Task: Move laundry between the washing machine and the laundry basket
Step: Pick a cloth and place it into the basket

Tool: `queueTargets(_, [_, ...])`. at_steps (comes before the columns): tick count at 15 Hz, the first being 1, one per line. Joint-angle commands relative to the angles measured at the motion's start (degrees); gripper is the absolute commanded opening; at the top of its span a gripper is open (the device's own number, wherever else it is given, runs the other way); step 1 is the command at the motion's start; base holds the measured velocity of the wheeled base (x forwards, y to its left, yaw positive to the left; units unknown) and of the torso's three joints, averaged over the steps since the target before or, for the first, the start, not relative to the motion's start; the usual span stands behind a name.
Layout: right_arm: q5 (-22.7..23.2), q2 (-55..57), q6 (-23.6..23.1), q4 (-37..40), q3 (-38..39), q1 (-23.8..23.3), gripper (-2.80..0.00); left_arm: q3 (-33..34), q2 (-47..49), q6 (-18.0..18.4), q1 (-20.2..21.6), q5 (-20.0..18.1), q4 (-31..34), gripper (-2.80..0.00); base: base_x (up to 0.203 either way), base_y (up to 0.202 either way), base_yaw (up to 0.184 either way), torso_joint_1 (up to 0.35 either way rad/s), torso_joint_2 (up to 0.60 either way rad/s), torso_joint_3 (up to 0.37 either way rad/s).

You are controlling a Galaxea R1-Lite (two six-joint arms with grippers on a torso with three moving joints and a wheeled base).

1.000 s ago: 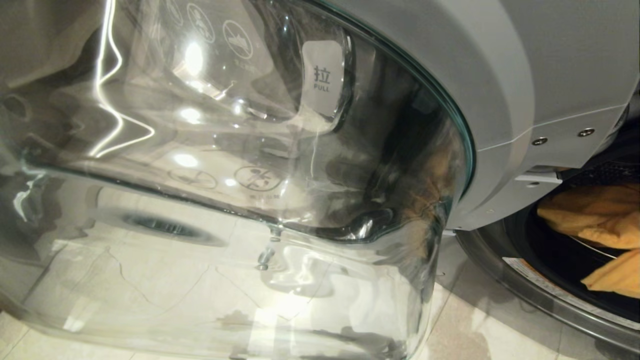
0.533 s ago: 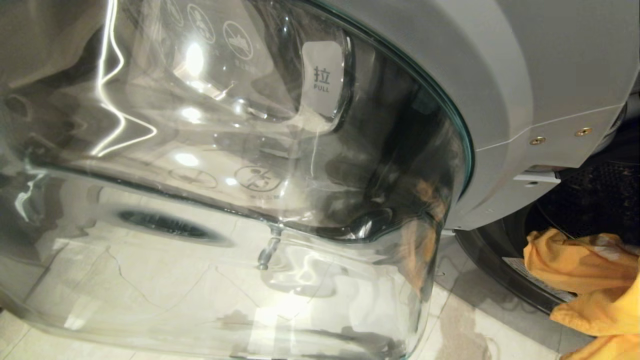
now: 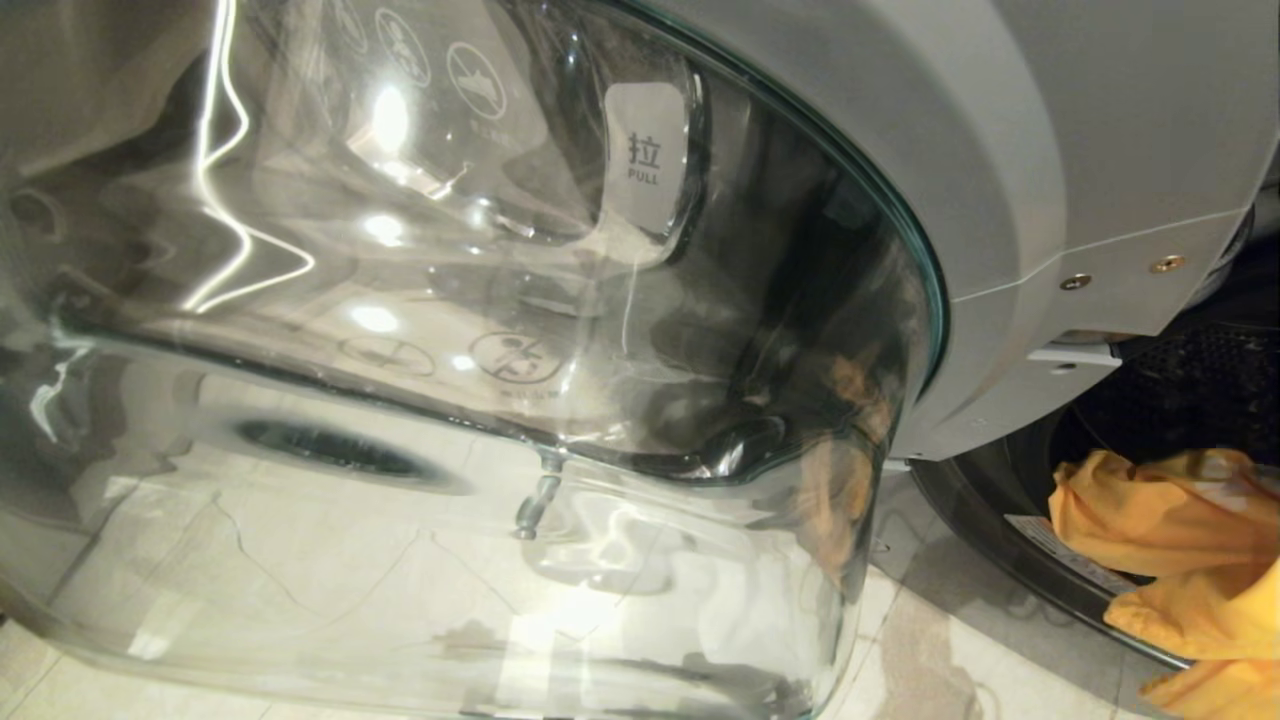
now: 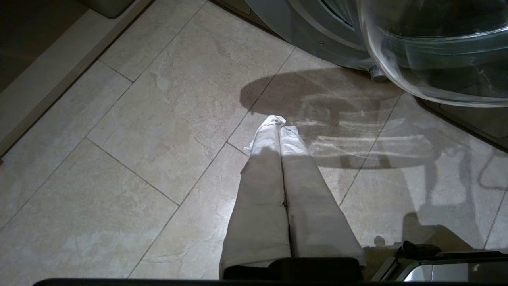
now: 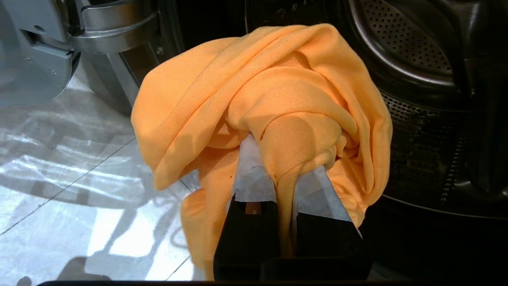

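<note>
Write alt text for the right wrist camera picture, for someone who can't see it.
The right gripper is shut on a bunched yellow-orange cloth garment, held just outside the dark grey washing machine's perforated steel drum. Pale floor tiles lie beside the machine's open door hinge.

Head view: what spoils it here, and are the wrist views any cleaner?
Head view: the open glass door fills it, warping reflections with glare streaks. Left wrist view: dim, door shadow on floor tiles. Right wrist view: sharp, evenly lit yellow-orange garment.

The yellow-orange garment point(image 5: 278, 103) hangs bunched at the washer's point(image 3: 1060, 150) open mouth, over its lower rim; the glass door point(image 3: 450, 400) stands open.
</note>
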Motion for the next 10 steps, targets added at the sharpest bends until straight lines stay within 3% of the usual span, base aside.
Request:
queueTargets(1, [0.58,0.34,0.04,-0.19,0.73,-0.01,-2.80,2.29,0.00,0.04,0.01,0.00,-0.05,-2.80,0.000,0.000,0.000,0.000,0.00,0.000])
queueTargets(3, [0.83,0.34,0.09,-0.02,1.56,1.06,-2.80,2.29,0.00,0.04,0.02,0.00,-0.05,-2.80,0.000,0.000,0.000,0.000,0.00,0.000])
queueTargets(5, [-0.94,0.38,-0.06,0.10,2.08,5.08,-2.80,2.29,0.00,0.04,0.00,0.00,-0.05,-2.80,0.000,0.000,0.000,0.000,0.00,0.000])
queueTargets(8, [-1.57,0.43,-0.09,0.94,4.49,5.32,-2.80,2.29,0.00,0.04,-0.05,0.00,-0.05,-2.80,0.000,0.000,0.000,0.000,0.00,0.000])
queueTargets(10, [-3.66,0.49,-0.17,1.24,5.70,8.77,-2.80,2.29,0.00,0.04,0.02,0.00,-0.05,-2.80,0.000,0.000,0.000,0.000,0.00,0.000])
